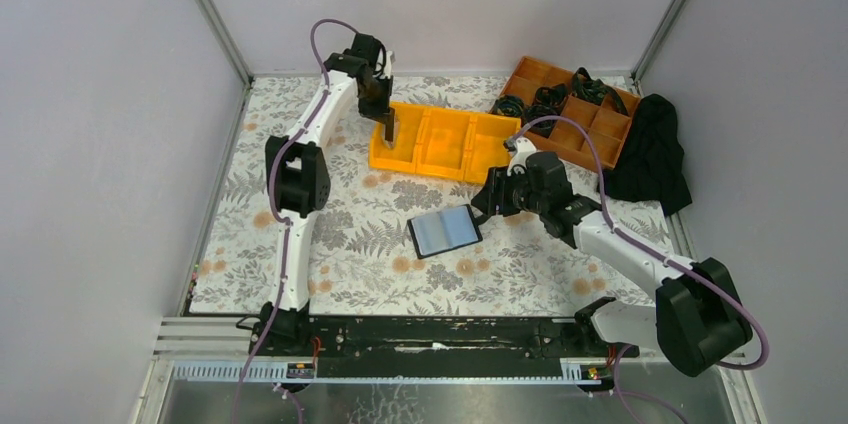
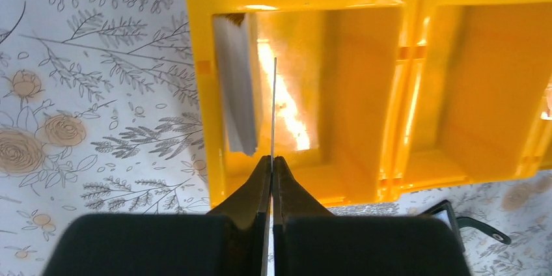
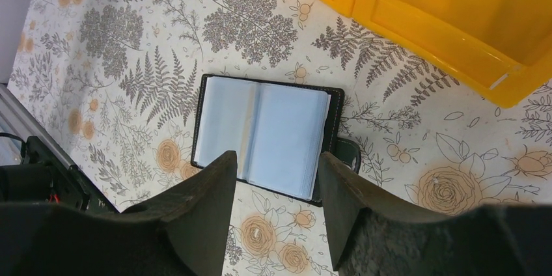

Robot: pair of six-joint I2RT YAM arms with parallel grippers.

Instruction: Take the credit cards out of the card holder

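Observation:
The black card holder (image 1: 445,231) lies open on the flowered table, its clear sleeves (image 3: 267,133) facing up. Just above its near edge hovers my right gripper (image 3: 276,165), open and touching nothing. My left gripper (image 2: 272,162) is shut on a thin credit card (image 2: 274,107), seen edge-on, and holds it over the left compartment of the yellow bin (image 2: 410,74). Another pale card (image 2: 235,94) leans against that compartment's left wall. From above, the left gripper (image 1: 383,118) points down at the bin's left end (image 1: 440,144), and the right gripper (image 1: 487,199) sits by the holder's right side.
An orange divided tray (image 1: 570,109) with black cables stands at the back right. A black cloth (image 1: 655,154) lies beside it at the right wall. The yellow bin's edge (image 3: 416,28) is close beyond the holder. White walls enclose the table.

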